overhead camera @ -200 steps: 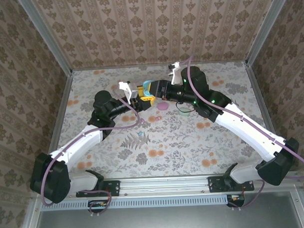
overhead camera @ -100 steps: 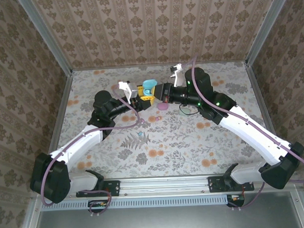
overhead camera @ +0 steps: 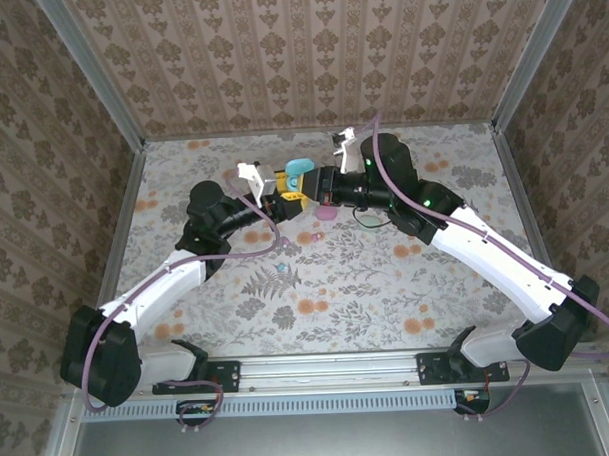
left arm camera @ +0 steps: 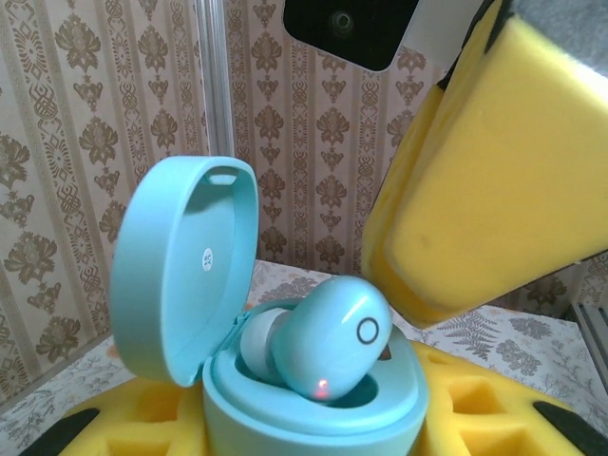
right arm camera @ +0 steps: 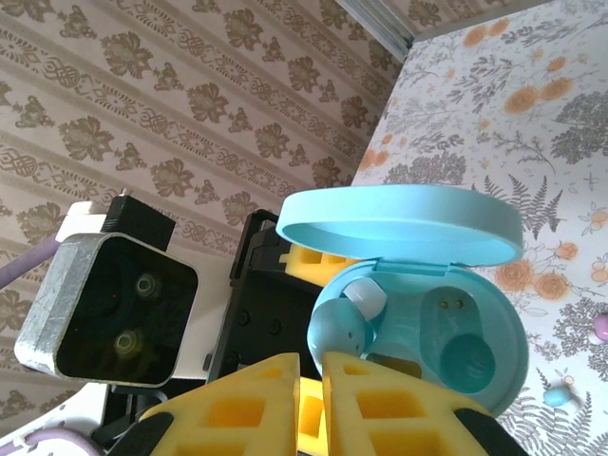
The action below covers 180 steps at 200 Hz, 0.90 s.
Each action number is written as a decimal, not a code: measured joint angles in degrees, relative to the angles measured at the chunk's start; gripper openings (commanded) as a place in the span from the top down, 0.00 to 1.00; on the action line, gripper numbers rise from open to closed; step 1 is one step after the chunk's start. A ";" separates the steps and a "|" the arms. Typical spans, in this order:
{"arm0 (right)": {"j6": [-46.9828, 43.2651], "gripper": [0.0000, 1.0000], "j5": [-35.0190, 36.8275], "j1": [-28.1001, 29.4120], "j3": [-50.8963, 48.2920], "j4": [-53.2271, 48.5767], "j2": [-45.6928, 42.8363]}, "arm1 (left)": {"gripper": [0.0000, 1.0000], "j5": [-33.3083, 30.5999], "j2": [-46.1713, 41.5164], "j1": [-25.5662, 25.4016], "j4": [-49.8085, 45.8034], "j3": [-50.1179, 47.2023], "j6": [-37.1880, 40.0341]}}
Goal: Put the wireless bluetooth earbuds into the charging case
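My left gripper (overhead camera: 283,192) is shut on the mint-blue charging case (overhead camera: 298,171), holding it above the table with its lid (right arm camera: 399,223) open. One mint earbud (left arm camera: 332,342) sits tilted in the case's (left arm camera: 313,404) near slot, with a small red light showing on it. The other slot (right arm camera: 465,356) is empty. My right gripper (right arm camera: 321,366) is partly open with nothing between its yellow foam fingers (left arm camera: 494,180), and its tips rest against the earbud (right arm camera: 340,332). A small bluish earbud (right arm camera: 560,394) lies on the table below.
A pink oval object (overhead camera: 326,213) lies on the floral table under the grippers, with a tiny bud (overhead camera: 315,235) beside it and another small bluish one (overhead camera: 283,267) nearer me. A thin dark cable loop (overhead camera: 369,218) hangs from my right arm, right of them. Patterned walls enclose the table.
My right gripper's jaws have partly closed. The right arm pulled slightly away from the case, then came back up against it. The left arm has held still with the case.
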 measured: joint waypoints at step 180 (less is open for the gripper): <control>-0.17 0.80 3.26 0.00 2.60 -1.40 3.08 | 0.67 0.66 -0.02 0.09 -2.40 0.00 0.00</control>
